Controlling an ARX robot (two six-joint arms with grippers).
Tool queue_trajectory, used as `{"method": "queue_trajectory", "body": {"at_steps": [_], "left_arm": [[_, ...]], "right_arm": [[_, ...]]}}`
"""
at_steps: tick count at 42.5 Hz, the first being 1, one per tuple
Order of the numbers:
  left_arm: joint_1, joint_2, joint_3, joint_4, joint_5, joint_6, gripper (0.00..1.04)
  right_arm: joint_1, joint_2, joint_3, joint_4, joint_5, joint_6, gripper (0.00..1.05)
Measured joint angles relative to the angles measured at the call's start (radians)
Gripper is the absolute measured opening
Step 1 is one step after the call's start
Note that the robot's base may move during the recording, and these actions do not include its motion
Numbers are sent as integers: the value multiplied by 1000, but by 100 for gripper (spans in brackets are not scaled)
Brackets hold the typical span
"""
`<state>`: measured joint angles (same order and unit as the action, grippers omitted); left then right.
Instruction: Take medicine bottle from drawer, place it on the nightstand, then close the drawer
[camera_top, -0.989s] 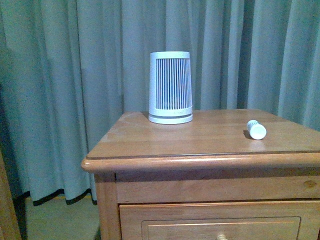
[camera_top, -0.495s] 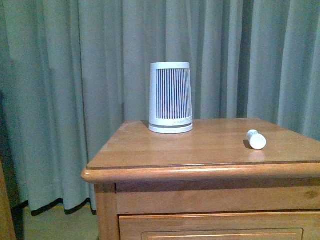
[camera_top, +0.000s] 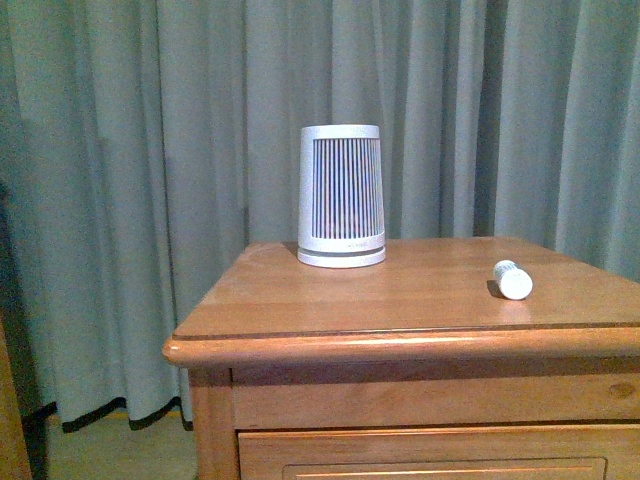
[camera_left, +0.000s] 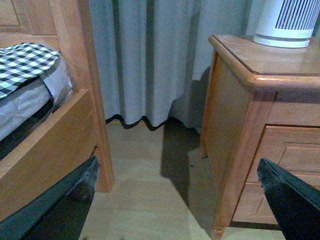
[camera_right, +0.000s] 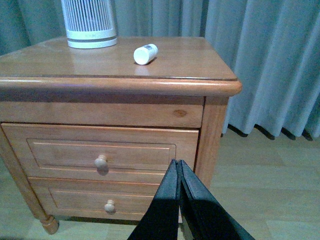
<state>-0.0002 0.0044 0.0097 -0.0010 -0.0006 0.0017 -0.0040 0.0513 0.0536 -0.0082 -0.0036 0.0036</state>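
Now your front view sits level with the nightstand (camera_top: 400, 300) top and matches the frame half a second ago almost exactly; against the frame a second ago the view has risen, so less of the drawer (camera_top: 440, 465) front shows. You can see the medicine bottle (camera_top: 513, 280) lying on its side on the nightstand's glossy top, toward the right, cap end facing you, well apart from the ribbed white cylinder (camera_top: 341, 195) that stands upright farther back. In your right wrist view the bottle rests near the cylinder's base side of the top, and the drawer is fully shut, its knob (camera_right: 101, 161) above the lower drawer's knob (camera_right: 109, 205). Your right claw (camera_right: 178, 165) has its fingers pressed together, holding nothing, in front of the cabinet. Your left claw (camera_left: 175, 175) is spread wide and empty, between the bed frame (camera_left: 60, 140) and the nightstand's side, over the floor (camera_left: 150, 200).
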Motion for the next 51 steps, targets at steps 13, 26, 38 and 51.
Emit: {"method": "queue_trajectory", "body": {"at_steps": [13,26,38,51], "left_arm": [[0,0,0,0,0,0,98],[0,0,0,0,0,0,98],[0,0,0,0,0,0,98],[0,0,0,0,0,0,98]], "right_arm": [[0,-44,-39,4,2,0,3],[0,-45,-39,4,2,-1,30],[0,-45,-39,4,1,-1,83],[0,-45,-39,5,1,-1,98]]}}
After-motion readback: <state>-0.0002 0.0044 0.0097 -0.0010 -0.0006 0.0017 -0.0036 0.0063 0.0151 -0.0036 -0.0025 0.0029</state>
